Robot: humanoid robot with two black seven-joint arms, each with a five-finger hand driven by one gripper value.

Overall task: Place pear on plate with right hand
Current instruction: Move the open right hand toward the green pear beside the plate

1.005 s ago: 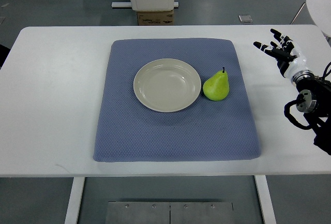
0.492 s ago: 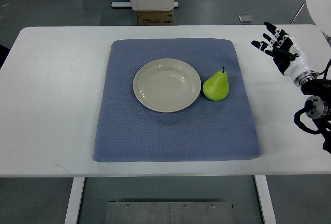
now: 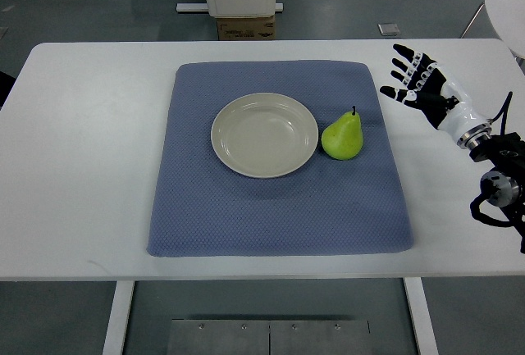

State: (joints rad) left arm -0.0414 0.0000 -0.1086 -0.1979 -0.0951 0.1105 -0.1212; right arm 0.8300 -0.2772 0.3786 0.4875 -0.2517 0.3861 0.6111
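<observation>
Sitting on the blue mat (image 3: 271, 207) just right of the plate (image 3: 264, 134), the pear (image 3: 342, 136) looks firm, smooth and likely slippery; its wide lower body should suit the empty, spread-fingered right hand (image 3: 414, 86).

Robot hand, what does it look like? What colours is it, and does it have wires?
The right hand is black, with thin jointed fingers that have small white patches along them. A glossy white shell covers the wrist. Behind it the arm turns black again, with round metal joints and black cables looping around them.
</observation>
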